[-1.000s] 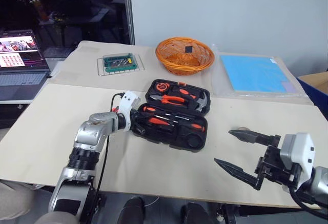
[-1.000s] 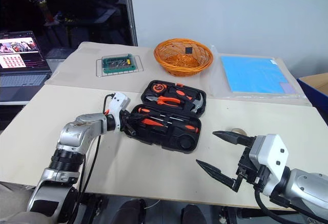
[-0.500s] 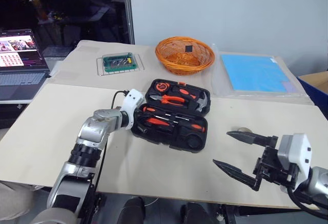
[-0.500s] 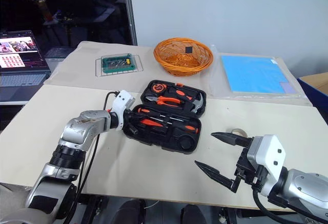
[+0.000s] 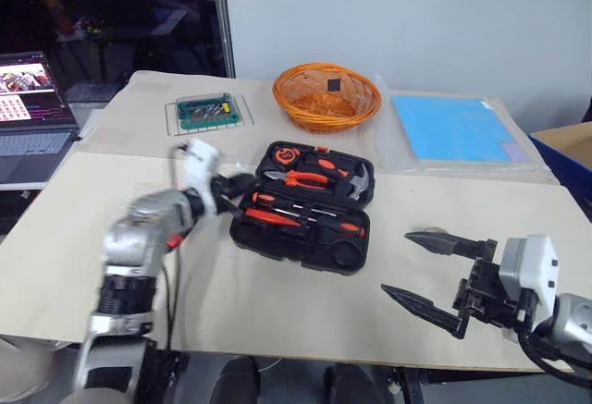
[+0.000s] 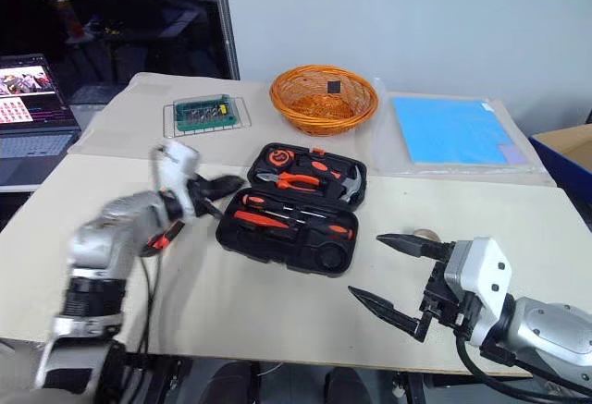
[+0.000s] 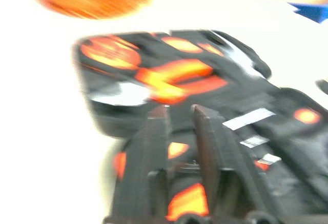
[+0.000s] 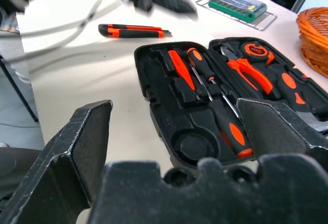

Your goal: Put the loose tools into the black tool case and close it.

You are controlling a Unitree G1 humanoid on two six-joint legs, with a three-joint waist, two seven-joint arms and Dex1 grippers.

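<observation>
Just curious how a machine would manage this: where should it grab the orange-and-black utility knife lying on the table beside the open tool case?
Probably best to take the utility knife across the middle of its body, coming straight down from above. It lies flat on the table, apart from the black tool case, so its two long, narrow sides are free for fingers to pinch.

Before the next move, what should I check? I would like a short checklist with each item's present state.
1. Black tool case open: ok.
2. Round recess in the case free: ok.
3. Utility knife in the case: not ok, it lies on the table.
4. Tape roll in the case: not ok, on the table by the right gripper.
5. Right gripper open, empty: ok.
6. Left gripper empty: ok.
</observation>
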